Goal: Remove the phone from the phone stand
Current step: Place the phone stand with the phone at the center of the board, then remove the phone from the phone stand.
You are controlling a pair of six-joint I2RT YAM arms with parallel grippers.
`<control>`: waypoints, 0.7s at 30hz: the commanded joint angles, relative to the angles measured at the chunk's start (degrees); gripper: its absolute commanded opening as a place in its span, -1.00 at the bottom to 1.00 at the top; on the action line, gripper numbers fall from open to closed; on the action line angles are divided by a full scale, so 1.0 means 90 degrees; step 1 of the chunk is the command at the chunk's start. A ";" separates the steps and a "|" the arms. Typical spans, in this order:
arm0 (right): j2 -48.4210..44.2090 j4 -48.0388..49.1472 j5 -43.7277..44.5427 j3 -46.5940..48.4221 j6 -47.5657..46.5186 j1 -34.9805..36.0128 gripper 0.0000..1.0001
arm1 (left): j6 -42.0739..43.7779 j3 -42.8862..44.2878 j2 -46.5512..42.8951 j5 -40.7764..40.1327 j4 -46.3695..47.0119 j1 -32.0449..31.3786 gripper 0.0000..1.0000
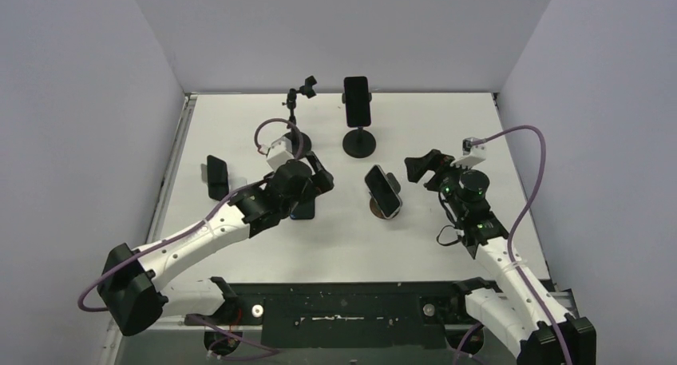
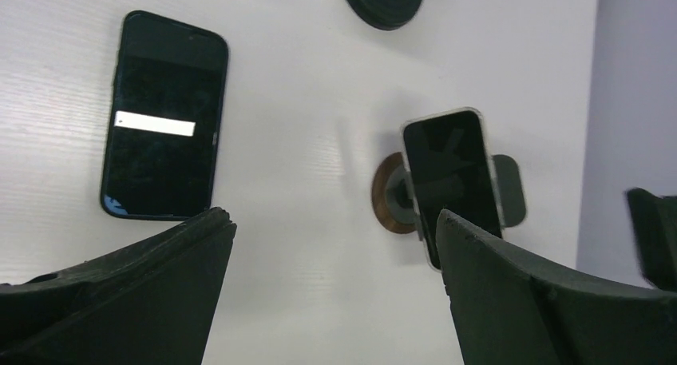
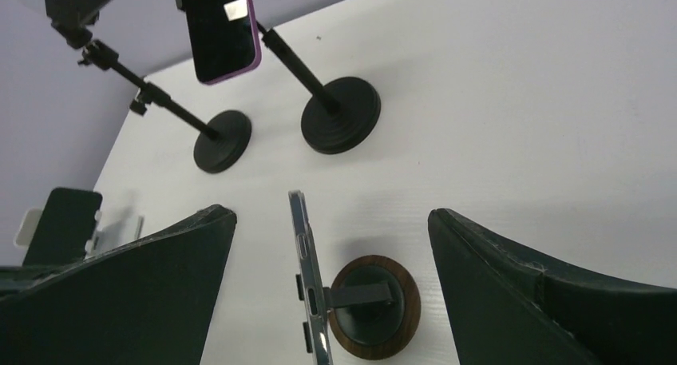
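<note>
Left tool (image 2: 335, 231) and right tool (image 3: 329, 215) both hang released, fingers spread wide, gripping nothing. Between them, mid-worktop (image 1: 447, 125), the phone (image 1: 384, 191) sits tilted on its wooden-based phone stand (image 1: 373, 210). A dark phone (image 2: 164, 117) lies flat to its left. Farther back, a purple-cased phone (image 3: 219, 29) rides a black stand (image 1: 358, 141).

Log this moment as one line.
left gripper: open, empty | right gripper: open, empty | light-rimmed phone: on wooden-base stand, not gripped | dark phone: flat on table
</note>
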 commanded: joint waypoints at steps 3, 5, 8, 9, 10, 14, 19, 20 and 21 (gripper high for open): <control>-0.0105 -0.0961 0.1182 0.0749 0.1083 0.0005 0.99 | -0.0748 -0.0203 -0.0040 -0.1030 -0.0795 0.0144 0.95; -0.0116 -0.1016 0.1076 0.0832 0.1068 0.0004 1.00 | -0.0351 -0.0863 -0.0478 -0.0298 0.0217 0.0433 0.95; -0.0215 -0.1016 0.0722 0.0864 0.0815 0.0006 1.00 | -0.0809 -0.1861 -0.1088 0.0511 0.1506 0.0764 0.95; -0.0276 -0.1012 0.0562 0.0855 0.0655 0.0000 1.00 | -0.0892 -0.1919 -0.1144 0.0622 0.1695 0.0798 0.95; -0.0336 -0.1013 0.0449 0.0833 0.0545 0.0007 1.00 | -0.0934 -0.1821 -0.1094 0.0691 0.1690 0.0799 0.95; -0.0633 -0.0975 0.0244 0.0685 0.0380 0.0000 0.99 | -0.1160 -0.0958 -0.0321 0.1060 0.1187 0.0560 0.95; -0.0798 -0.1181 0.0233 0.0717 0.0236 0.0008 0.99 | -0.1711 -0.0551 0.0590 0.1663 0.1930 0.0387 0.95; -0.0817 -0.1188 0.0237 0.0734 0.0222 0.0005 0.99 | -0.1761 -0.0463 0.0765 0.1713 0.2179 0.0364 0.95; -0.0853 -0.1363 0.0239 0.0751 0.0216 0.0004 0.99 | -0.1807 -0.0367 0.1011 0.1765 0.2287 0.0344 0.95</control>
